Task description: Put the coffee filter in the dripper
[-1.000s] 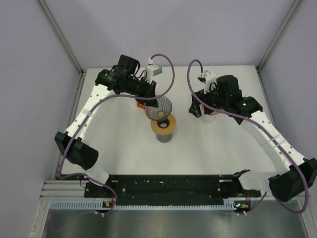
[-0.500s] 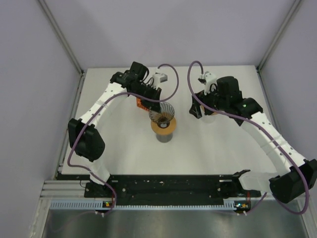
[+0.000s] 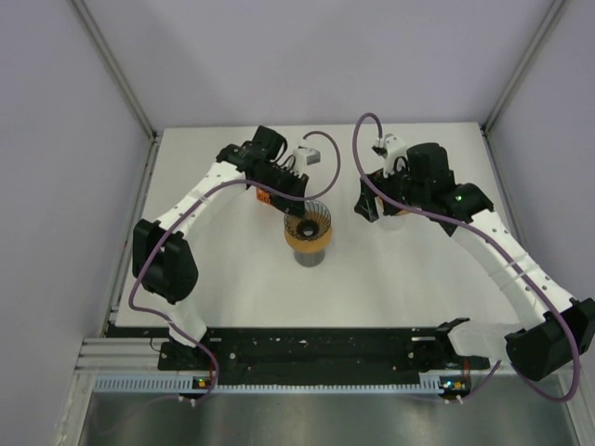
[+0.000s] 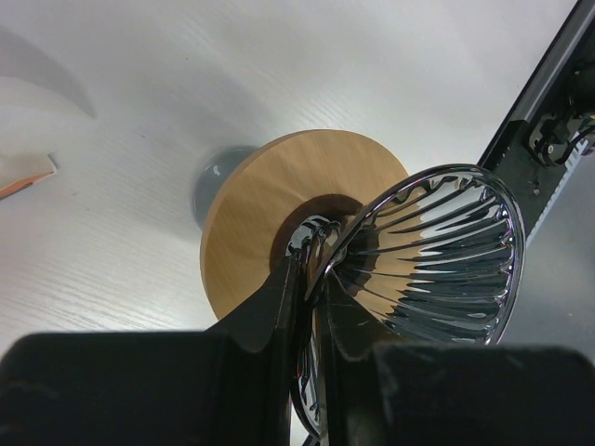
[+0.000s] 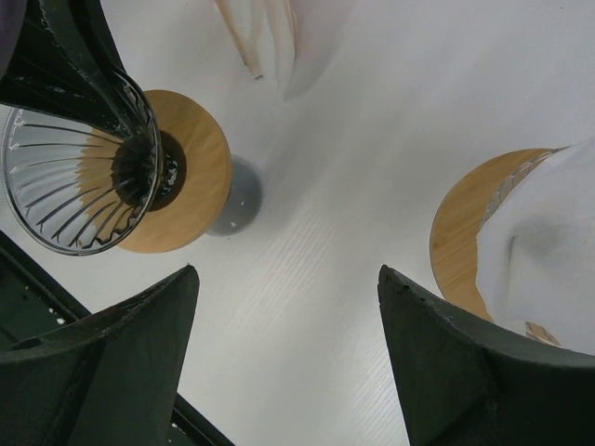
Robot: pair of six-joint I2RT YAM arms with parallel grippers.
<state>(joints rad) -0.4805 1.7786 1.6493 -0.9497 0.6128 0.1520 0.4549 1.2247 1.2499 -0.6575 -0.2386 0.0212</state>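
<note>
The ribbed glass dripper [image 4: 437, 251] hangs tilted over a wooden ring [image 4: 270, 200] on a grey stand [image 4: 216, 178]. Its narrow end is at the ring's hole. My left gripper [image 4: 311, 271] is shut on the dripper's rim [image 3: 307, 221]. A white paper cone, apparently the coffee filter [image 5: 548, 242], sits on a second wooden ring [image 5: 457, 243] to the right. My right gripper [image 5: 288, 274] stands open above bare table, between the stand and the filter, and touches nothing. In the top view it [image 3: 374, 210] hovers just left of the filter [image 3: 396, 221].
A flat white and orange packet [image 3: 263, 195] lies under the left arm; its corner [image 4: 23, 172] shows in the left wrist view. A pale folded paper [image 5: 265, 37] lies beyond the stand. Grey walls close the table on three sides.
The left arm swung right and toward the stand, lowering the dripper from above the wooden ring to its hole. The right arm has not moved.
</note>
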